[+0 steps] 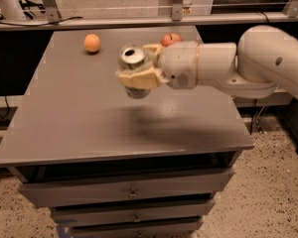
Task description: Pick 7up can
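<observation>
The 7up can (131, 58) is a small silver can with a silver top and a dark mouth hole. My gripper (138, 66) is shut on it, with cream fingers (139, 78) clasped around its body. The can hangs upright well above the grey table (89, 118), over its middle. The white arm reaches in from the right. The can's middle is partly hidden by the fingers.
An orange (92, 42) lies at the table's far left. A red apple (171, 38) sits at the far edge, partly hidden behind my gripper. Drawers (131, 192) are under the tabletop. A metal rail runs behind the table.
</observation>
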